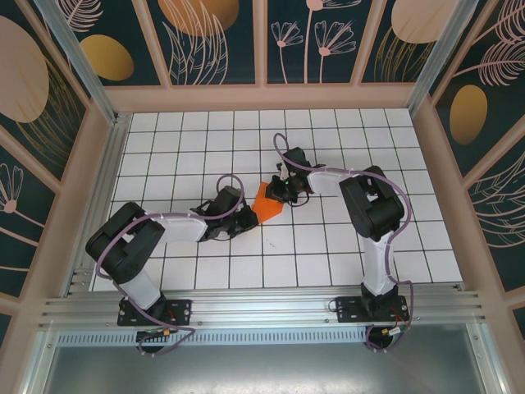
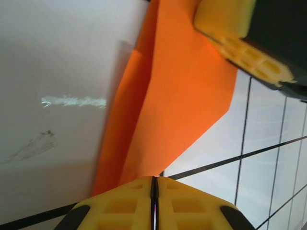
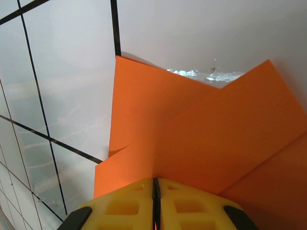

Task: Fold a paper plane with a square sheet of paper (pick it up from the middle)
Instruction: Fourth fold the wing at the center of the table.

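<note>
The square sheet of paper (image 1: 267, 203) is bright orange and lies partly folded into layered flaps at the middle of the table. My left gripper (image 1: 248, 215) is at its near-left end and my right gripper (image 1: 285, 191) at its far-right side. In the left wrist view the paper (image 2: 177, 96) narrows down into the tips of my left gripper (image 2: 154, 178), shut on it, and a yellow finger (image 2: 230, 28) of the right gripper sits at the top right. In the right wrist view a crease of the paper (image 3: 201, 129) runs into my right gripper (image 3: 156, 179), shut on it.
The white grid-tiled table (image 1: 328, 246) is boxed in by dark patterned panels in pinkish frames (image 1: 271, 98) at the back and both sides. An aluminium rail (image 1: 262, 308) carrying the arm bases runs along the near edge. Bare tiles lie all round the paper.
</note>
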Robot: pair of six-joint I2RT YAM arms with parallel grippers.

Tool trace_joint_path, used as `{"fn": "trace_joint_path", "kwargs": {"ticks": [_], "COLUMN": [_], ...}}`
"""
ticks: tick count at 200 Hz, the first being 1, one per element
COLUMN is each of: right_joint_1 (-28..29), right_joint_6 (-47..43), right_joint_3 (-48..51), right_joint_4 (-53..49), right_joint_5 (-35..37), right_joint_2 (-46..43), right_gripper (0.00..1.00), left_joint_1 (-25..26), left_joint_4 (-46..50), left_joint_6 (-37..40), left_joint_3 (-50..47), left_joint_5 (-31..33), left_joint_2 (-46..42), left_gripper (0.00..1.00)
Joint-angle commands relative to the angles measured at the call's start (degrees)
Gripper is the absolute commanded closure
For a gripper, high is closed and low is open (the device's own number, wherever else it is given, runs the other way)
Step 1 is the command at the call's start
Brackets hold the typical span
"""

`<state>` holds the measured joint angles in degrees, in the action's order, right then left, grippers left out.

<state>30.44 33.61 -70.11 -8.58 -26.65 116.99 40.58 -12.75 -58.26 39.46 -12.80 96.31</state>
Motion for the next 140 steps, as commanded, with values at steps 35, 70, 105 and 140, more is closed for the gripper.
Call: {"fn": "trace_joint_path", "kwargs": {"ticks": [35,70,105,140], "right_joint_1": [0.0,-0.1,-0.1,-0.2], "right_joint_6": [0.6,0.6,1.0,0.6], "right_joint_3": [1.5,1.2,0.6,-1.3], "right_joint_4": [-5.4,-6.1,-6.5,-5.7], "right_joint_5": [7.8,8.1,8.5,6.7], "right_joint_2": [6.7,6.9,6.6,4.1], "right_gripper": [0.9,0.9,0.9,0.9], "left_joint_1": [-0.4,-1.8,-2.4,-2.4], "left_joint_4": [2.5,-0.5,-0.6,0.0], "left_joint_6": [-2.0,-4.2,-5.5,-3.0], "left_joint_3": [-4.9,-8.9,-10.1,-7.1], "left_joint_5": [-0.3,-1.8,-2.4,-2.8], "left_joint_2": [1.6,3.7,2.9,-2.3], "left_gripper": [0.9,0.9,0.9,0.87]}}
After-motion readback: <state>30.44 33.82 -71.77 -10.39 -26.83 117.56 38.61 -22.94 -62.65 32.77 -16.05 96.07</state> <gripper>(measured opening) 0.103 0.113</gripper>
